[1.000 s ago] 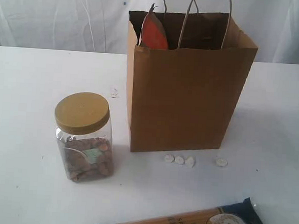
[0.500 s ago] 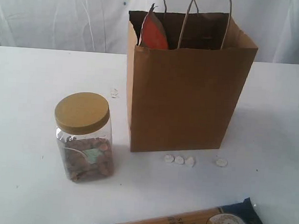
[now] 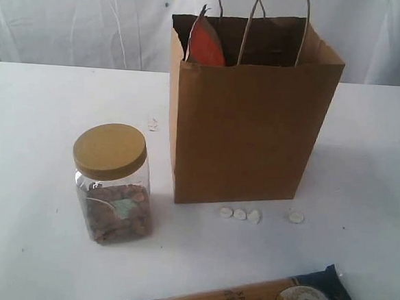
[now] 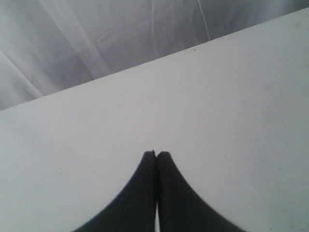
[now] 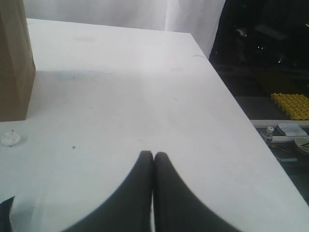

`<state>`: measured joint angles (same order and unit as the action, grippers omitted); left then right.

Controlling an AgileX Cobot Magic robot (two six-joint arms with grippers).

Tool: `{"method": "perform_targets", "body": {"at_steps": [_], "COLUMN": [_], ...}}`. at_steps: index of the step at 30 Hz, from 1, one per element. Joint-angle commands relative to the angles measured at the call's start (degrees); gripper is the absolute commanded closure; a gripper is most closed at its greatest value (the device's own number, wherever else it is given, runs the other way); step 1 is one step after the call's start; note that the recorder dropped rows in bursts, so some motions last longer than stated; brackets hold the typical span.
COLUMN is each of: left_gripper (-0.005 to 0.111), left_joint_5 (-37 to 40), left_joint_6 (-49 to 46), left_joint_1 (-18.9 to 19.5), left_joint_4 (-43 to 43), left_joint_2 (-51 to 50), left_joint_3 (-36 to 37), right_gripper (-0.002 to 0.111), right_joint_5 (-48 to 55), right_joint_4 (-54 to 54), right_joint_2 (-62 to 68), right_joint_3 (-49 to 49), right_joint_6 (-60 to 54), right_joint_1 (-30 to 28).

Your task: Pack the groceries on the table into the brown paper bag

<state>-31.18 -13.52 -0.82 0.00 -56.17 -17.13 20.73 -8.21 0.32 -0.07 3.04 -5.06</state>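
The brown paper bag (image 3: 247, 119) stands upright at the middle of the white table (image 3: 38, 111), and its side (image 5: 14, 63) shows in the right wrist view. An orange-brown pouch (image 3: 206, 44) sticks out of the bag's top. A clear jar with a tan lid (image 3: 112, 181) stands left of the bag. A long dark-blue-and-tan packet (image 3: 265, 299) lies at the near edge. The other groceries are out of view. Neither arm shows in the exterior view. My left gripper (image 4: 156, 153) is shut over bare table. My right gripper (image 5: 153, 154) is shut and empty too.
Small white pebble-like bits (image 3: 240, 213) lie in front of the bag, with one more (image 3: 295, 216) to the right and one (image 5: 10, 139) in the right wrist view. The table's right edge (image 5: 231, 101) drops to a dark floor with yellow items (image 5: 292, 104).
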Motion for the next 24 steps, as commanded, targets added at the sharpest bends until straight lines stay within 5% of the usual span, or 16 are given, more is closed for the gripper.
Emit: {"method": "perform_targets", "body": {"at_steps": [1, 6, 9, 17, 21, 24], "left_gripper": [0.107, 0.107, 0.107, 0.107, 0.107, 0.107], "left_joint_5": [0.84, -0.23, 1.01, -8.10, -7.50, 1.89], "left_joint_6": [14.91, 33.66, 49.75, 75.13, 76.50, 76.37], "left_joint_1": [-4.39, -11.90, -14.11, -12.44, -11.88, -10.47], "left_joint_4": [10.34, 55.02, 70.86, 99.95, 99.95, 99.95], "left_joint_2": [-7.87, -12.39, -13.77, -14.39, -14.63, -14.63], "left_joint_3": [-4.30, -9.74, -12.32, -15.47, -16.24, -15.96], "right_gripper": [0.108, 0.108, 0.108, 0.108, 0.108, 0.108], "right_joint_5": [-0.52, -0.52, -0.52, -0.52, -0.52, -0.52], "right_joint_4": [-0.51, -0.51, -0.51, -0.51, -0.51, -0.51], "right_joint_2": [-0.32, -0.32, -0.32, -0.32, -0.32, -0.32], "right_joint_3": [0.07, 0.07, 0.07, 0.07, 0.07, 0.07], "right_joint_6": [0.22, 0.22, 0.22, 0.22, 0.22, 0.22], "right_joint_1": [-0.16, -0.16, -0.16, -0.16, -0.06, -0.06]}}
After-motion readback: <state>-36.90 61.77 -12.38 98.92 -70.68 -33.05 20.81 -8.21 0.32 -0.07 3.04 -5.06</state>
